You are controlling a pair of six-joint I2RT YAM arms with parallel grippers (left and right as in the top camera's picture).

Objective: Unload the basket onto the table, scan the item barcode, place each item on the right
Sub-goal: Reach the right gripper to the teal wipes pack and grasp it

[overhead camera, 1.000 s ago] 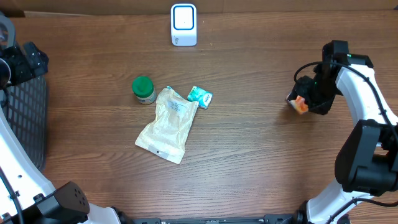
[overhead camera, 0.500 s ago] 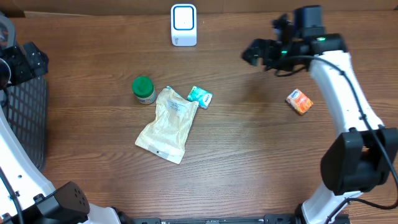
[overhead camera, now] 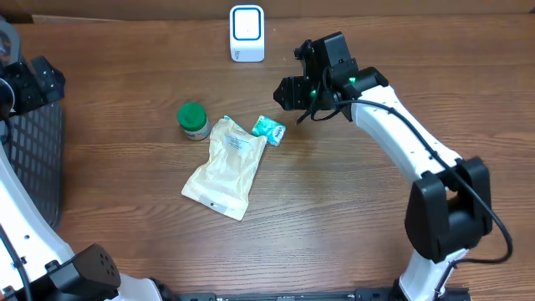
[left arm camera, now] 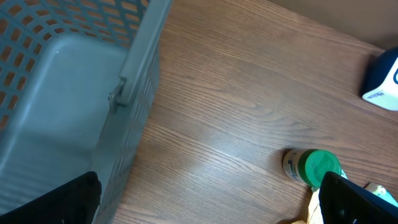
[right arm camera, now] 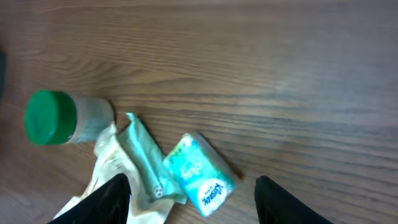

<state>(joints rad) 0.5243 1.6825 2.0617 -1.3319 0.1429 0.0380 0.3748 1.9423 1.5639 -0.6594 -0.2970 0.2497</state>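
At 9 o'clock, by the grey basket (left arm camera: 68,81), the left fingers (left arm camera: 59,200) stand wide apart, empty. On the table (overhead camera: 334,217) lie a green-capped bottle (overhead camera: 193,120), a pale pouch (overhead camera: 224,167) and, just beside it, the teal packet (overhead camera: 268,129). The scanner (overhead camera: 247,33) stands at 12 o'clock. At the packet's 1 o'clock hover the right fingers (right arm camera: 107,202), apart and empty.

Right arm (overhead camera: 393,134): white tubular links, black joint housings, green indicator lights (overhead camera: 316,84) at wrist, black cable (overhead camera: 505,226) routed outside. Left arm (overhead camera: 21,217): same white links, black joints. Fingers (right arm camera: 106,202): matte black.
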